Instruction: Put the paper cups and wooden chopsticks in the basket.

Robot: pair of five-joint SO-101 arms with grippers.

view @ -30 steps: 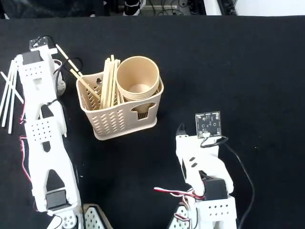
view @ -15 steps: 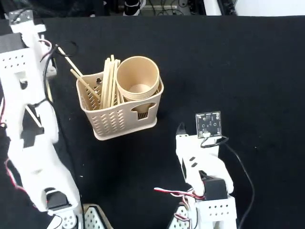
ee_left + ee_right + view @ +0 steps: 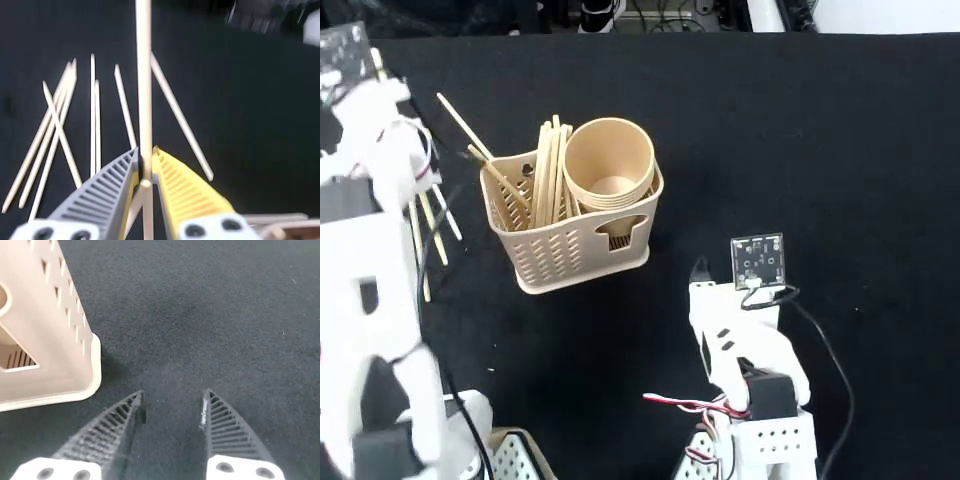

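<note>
The beige slotted basket [image 3: 570,245] holds stacked paper cups [image 3: 608,165] and several wooden chopsticks [image 3: 550,175]; two more chopsticks [image 3: 470,140] lean out over its left rim. My left gripper [image 3: 145,162] is raised above the table's left side, shut on one chopstick [image 3: 143,75] that points straight out from its tips. Several loose chopsticks [image 3: 95,115] lie on the black cloth below it, and some chopsticks [image 3: 432,225] show beside the left arm [image 3: 365,250]. My right gripper [image 3: 172,402] is open over bare cloth, just right of the basket's corner [image 3: 50,315].
The table top is black cloth [image 3: 800,130]. The raised left arm covers much of the left edge. A small square board [image 3: 757,259] sits on the right arm [image 3: 745,350]. Cables and gear lie beyond the far edge.
The left arm has lifted up and toward the left edge, taking a chopstick with it and uncovering loose chopsticks on the cloth. The right arm has kept still.
</note>
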